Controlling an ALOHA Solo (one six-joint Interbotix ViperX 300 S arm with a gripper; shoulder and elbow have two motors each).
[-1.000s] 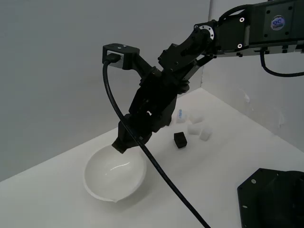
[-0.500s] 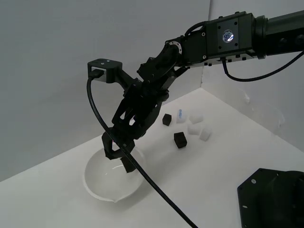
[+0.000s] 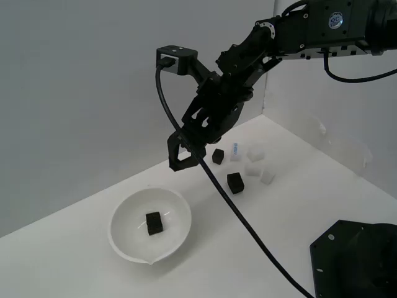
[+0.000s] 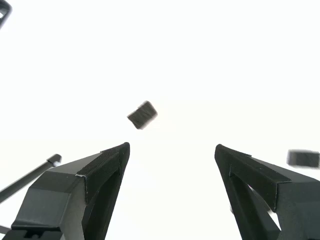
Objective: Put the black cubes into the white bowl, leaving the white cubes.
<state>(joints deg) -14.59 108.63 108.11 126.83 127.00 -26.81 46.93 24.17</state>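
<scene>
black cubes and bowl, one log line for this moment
gripper: open, empty, above table | white bowl: one black cube inside | black cubes on table: two

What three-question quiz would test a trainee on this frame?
1. How many black cubes lie in the bowl?
2. True or false: the gripper holds a cube.
3. The two black cubes on the table are: A) left of the bowl in the exterior view, B) right of it, C) stacked.

Key
1. One, the bowl cube.
2. False; its fingers stand apart with nothing between them.
3. B; the near cube and far cube sit beside the white cubes.
</scene>
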